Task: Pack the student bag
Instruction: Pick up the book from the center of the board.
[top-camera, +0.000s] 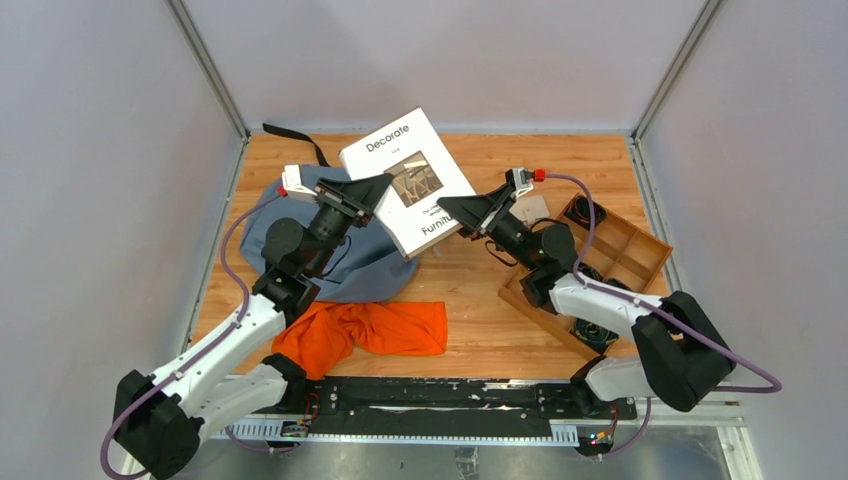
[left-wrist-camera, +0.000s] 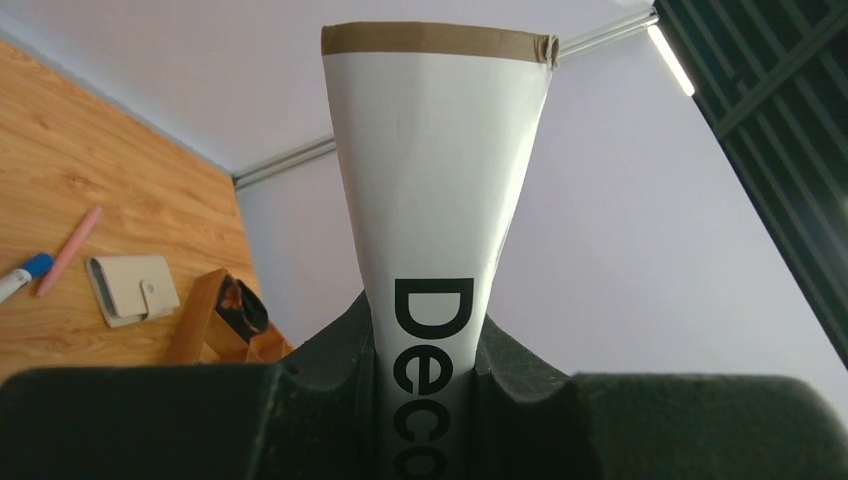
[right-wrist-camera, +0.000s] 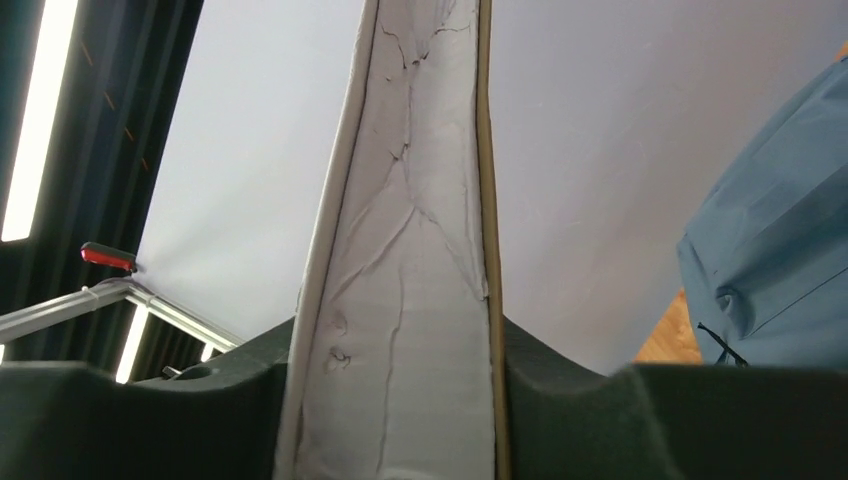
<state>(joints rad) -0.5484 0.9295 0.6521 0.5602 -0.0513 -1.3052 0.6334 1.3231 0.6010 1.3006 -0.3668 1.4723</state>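
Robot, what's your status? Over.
Left gripper and right gripper clamp book at opposite edges, aloft. Bag flat on table, opening not seen. Orange cloth against bag's near edge.

A robotics lab test cell. 2 robot arms, a left arm (top-camera: 215, 350) and a right arm (top-camera: 600, 305), are bolted to a black rail (top-camera: 440, 392) at the edge of a wooden table (top-camera: 480, 300). Plain grey panels (top-camera: 440, 60) in aluminium posts (top-camera: 208, 68) enclose it. Purple cables (top-camera: 228, 255) trail from the arms; strip lights (right-wrist-camera: 38, 110) hang overhead.
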